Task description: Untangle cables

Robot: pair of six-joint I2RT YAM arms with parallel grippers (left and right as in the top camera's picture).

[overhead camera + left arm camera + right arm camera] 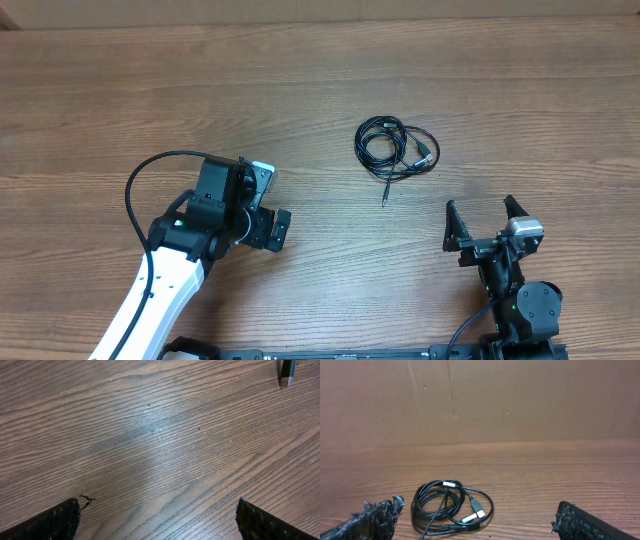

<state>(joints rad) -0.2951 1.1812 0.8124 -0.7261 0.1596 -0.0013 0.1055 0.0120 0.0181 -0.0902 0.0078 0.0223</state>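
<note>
Thin black cables (pixel 397 148), coiled in a loose bundle with silver-tipped plugs, lie on the brown wood-grain table (pixel 300 90), well right of the left gripper (pixel 272 205) and ahead of the right gripper (pixel 482 222), both spread wide. From the left wrist, open jaws frame tabletop, with one silver-tipped plug end (pixel 285 375) at the top edge. From the right wrist, the cables (pixel 451 507) lie ahead of the open jaws, left of centre and untouched.
</note>
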